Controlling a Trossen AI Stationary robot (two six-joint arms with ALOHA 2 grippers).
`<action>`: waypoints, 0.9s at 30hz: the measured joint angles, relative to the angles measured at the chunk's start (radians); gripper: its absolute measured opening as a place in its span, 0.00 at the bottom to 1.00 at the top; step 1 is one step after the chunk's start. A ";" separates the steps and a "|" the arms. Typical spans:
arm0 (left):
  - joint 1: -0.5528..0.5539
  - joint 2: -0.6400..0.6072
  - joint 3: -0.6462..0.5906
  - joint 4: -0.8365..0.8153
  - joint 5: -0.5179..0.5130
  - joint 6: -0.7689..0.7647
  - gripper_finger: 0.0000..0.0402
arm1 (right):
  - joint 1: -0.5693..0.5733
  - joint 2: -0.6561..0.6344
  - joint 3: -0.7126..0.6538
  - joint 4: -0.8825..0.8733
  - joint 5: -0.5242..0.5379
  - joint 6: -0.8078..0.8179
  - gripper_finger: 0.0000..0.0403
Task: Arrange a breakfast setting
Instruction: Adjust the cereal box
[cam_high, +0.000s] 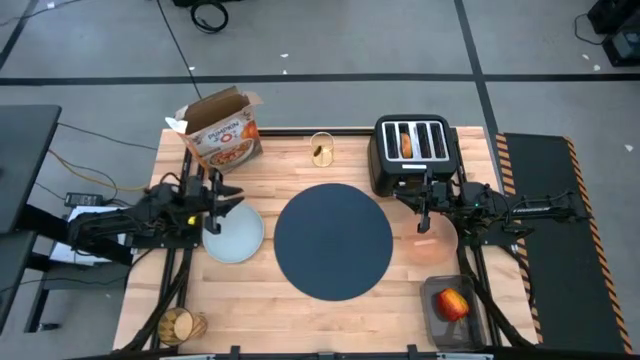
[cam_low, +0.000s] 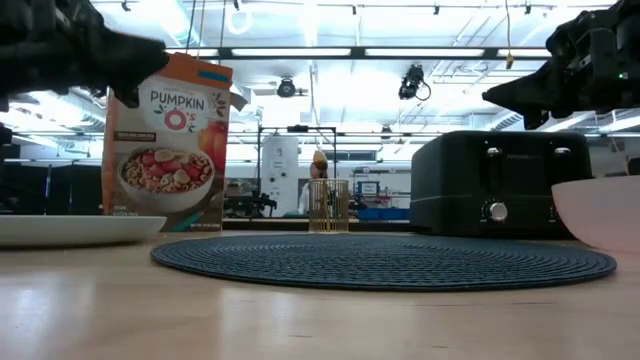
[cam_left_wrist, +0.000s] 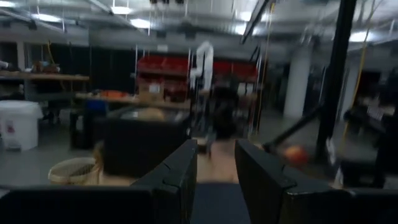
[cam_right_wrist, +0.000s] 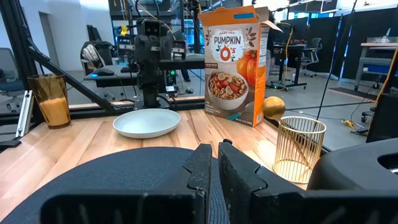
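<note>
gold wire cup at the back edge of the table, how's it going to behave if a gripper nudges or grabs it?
The gold wire cup looks like thin open wirework, so probably light and easily slid by a nudge. It stands upright and taller than wide, so a high push may tip it, and being round it could then roll. Thin wires may flex under a squeeze. Contents, seen also through the wires, could shift.

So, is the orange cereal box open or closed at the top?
Open: the orange cereal box stands upright with its top flaps spread apart in the high view.
</note>
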 joint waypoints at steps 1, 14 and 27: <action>0.000 0.004 0.003 0.011 0.000 -0.002 0.28 | 0.000 0.000 0.000 0.001 0.000 -0.001 0.10; -0.026 0.335 0.286 -0.035 -0.001 -0.047 0.15 | 0.000 0.000 0.000 0.128 0.009 -0.025 0.10; -0.099 0.676 0.750 -0.550 -0.152 -0.147 0.02 | 0.000 0.000 0.000 0.264 0.012 -0.027 0.10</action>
